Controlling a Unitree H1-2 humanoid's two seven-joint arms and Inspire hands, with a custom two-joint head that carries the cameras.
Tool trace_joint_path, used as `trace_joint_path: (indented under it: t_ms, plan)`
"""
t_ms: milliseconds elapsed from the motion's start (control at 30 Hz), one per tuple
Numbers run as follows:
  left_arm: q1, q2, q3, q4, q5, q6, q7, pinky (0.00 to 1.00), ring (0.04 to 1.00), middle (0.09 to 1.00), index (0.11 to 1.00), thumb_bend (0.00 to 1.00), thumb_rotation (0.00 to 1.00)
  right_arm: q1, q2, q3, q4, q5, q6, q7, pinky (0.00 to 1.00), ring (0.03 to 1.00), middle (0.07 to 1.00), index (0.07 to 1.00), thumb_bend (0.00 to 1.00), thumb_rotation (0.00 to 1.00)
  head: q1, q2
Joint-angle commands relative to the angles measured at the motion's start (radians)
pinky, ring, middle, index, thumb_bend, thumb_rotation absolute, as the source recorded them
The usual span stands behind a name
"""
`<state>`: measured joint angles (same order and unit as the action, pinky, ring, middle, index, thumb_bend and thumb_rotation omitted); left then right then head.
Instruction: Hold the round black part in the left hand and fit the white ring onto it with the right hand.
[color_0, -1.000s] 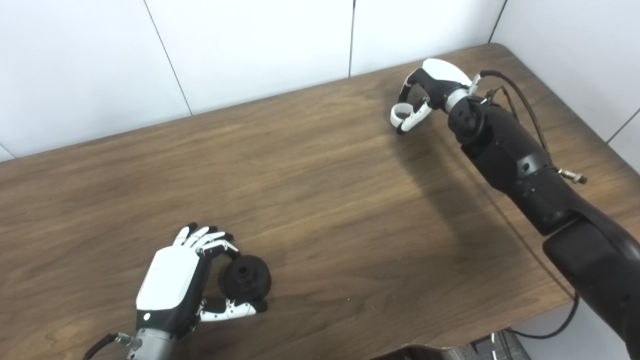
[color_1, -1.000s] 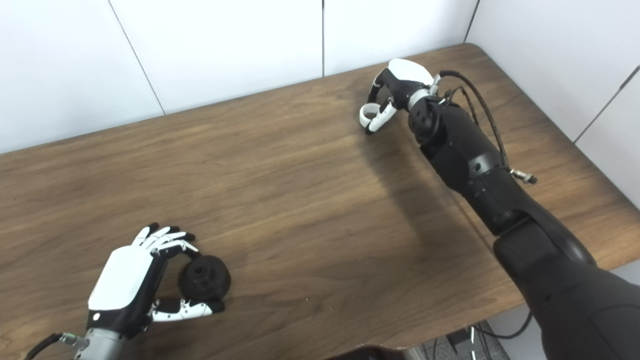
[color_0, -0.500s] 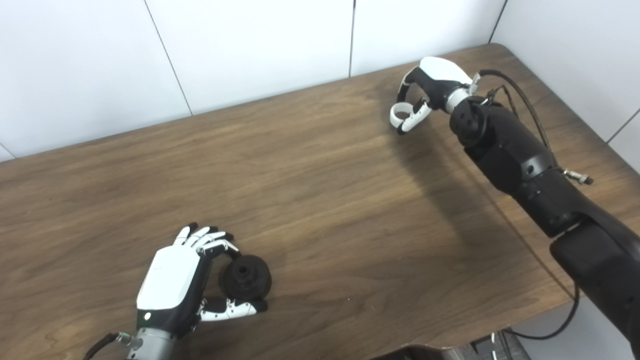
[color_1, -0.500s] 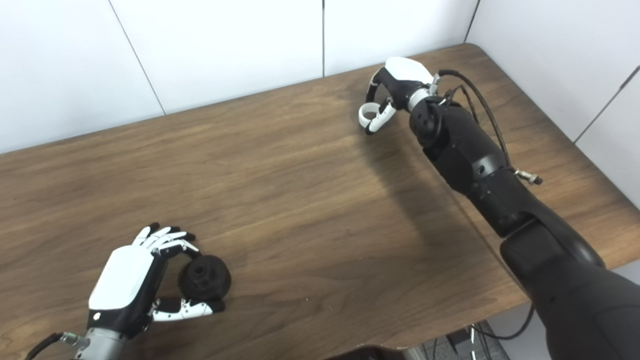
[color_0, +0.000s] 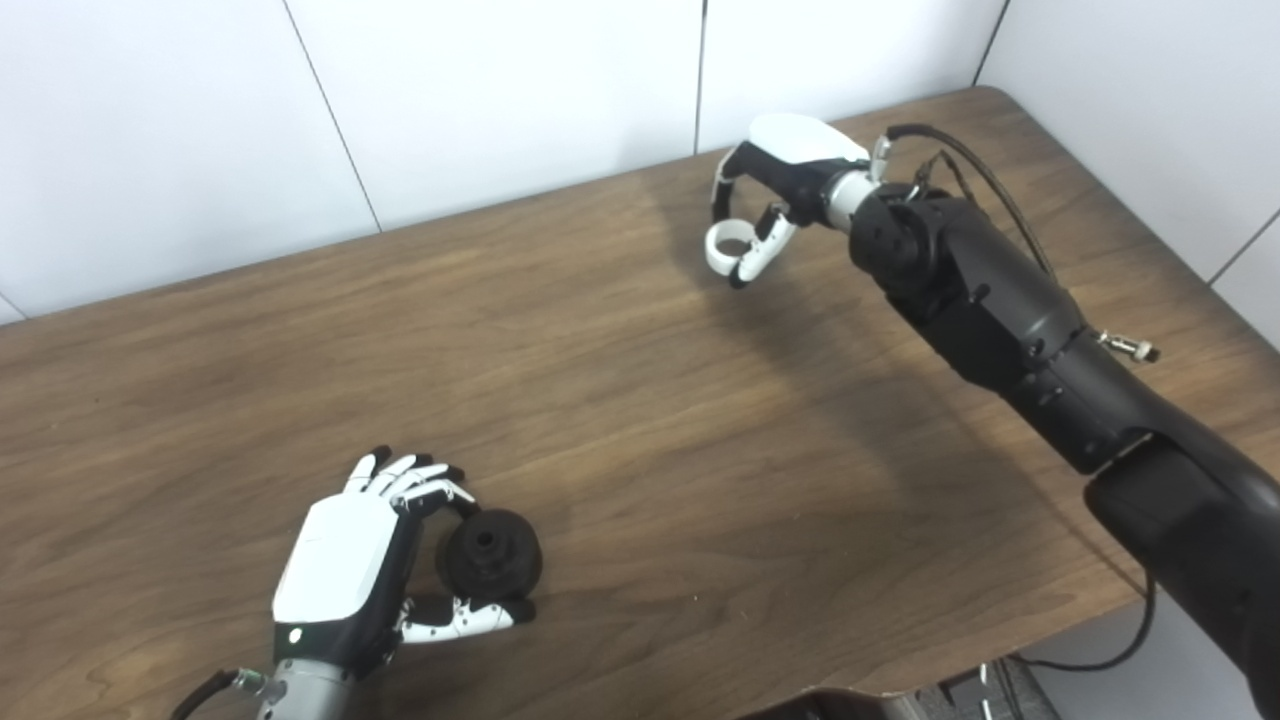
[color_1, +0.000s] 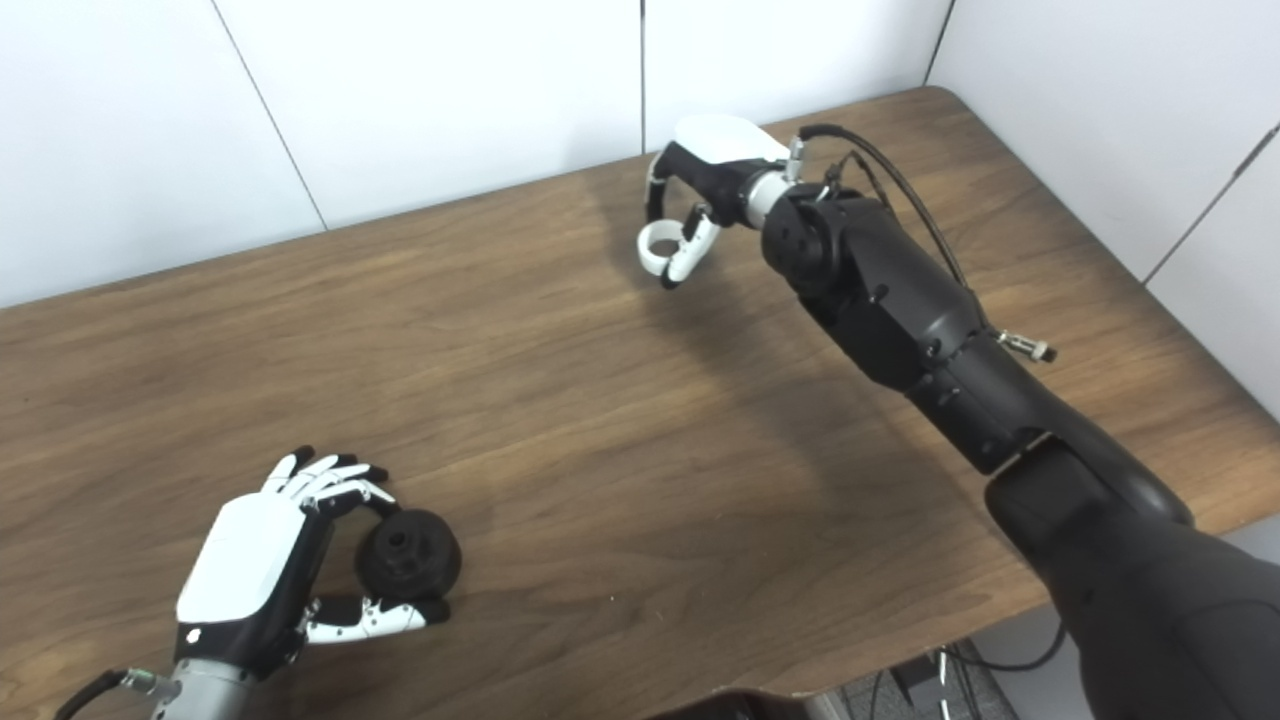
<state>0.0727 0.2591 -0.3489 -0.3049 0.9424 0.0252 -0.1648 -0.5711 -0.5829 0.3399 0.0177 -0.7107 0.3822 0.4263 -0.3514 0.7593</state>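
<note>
The right hand (color_0: 770, 195) is pinching the ring (color_0: 726, 245), probably light and stiff, by its rim. The left hand (color_0: 345, 570) is gripping the black part (color_0: 492, 555) by its edges.

On the table (color_0: 640, 400), the round part (color_0: 492, 555) is sitting at the near left, between the left hand's (color_0: 345, 575) fingers and thumb. The ring (color_0: 728, 247) is hanging (pinched in the right hand (color_0: 775, 190)) above the far right, well apart.

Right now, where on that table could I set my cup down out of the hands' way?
The far left of the table, beyond the left hand gripping the black part and away from the right hand holding the white ring. The near-left corner is crowded.
</note>
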Motion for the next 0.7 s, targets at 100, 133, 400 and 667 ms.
trace_joint_path:
  t_ms: [100,133,400,667]
  plan:
    - [0.018,-0.009,-0.024,0.008,0.062,0.042,-0.044,0.97,0.873,0.786,0.483,0.52,0.06,-0.059,0.011,0.001,-0.127,-0.012,-0.003,0.059,0.94,0.901,0.801,0.485,0.52,0.13,0.023,0.007]
    - [0.018,-0.012,-0.027,0.008,0.066,0.045,-0.044,0.96,0.873,0.785,0.483,0.52,0.05,-0.059,0.016,0.005,-0.147,-0.013,0.000,0.074,0.94,0.900,0.798,0.485,0.52,0.13,0.036,0.008]
    - [0.014,-0.031,-0.055,0.000,0.101,0.078,-0.070,0.97,0.886,0.794,0.483,0.52,0.06,-0.052,0.047,0.038,-0.282,-0.028,-0.004,0.185,0.94,0.911,0.801,0.485,0.52,0.13,0.119,0.020]
    - [0.016,-0.060,-0.088,-0.012,0.150,0.118,-0.093,0.97,0.894,0.803,0.484,0.52,0.06,-0.028,0.051,0.047,-0.386,-0.024,-0.029,0.256,0.93,0.907,0.801,0.484,0.52,0.13,0.211,0.031]
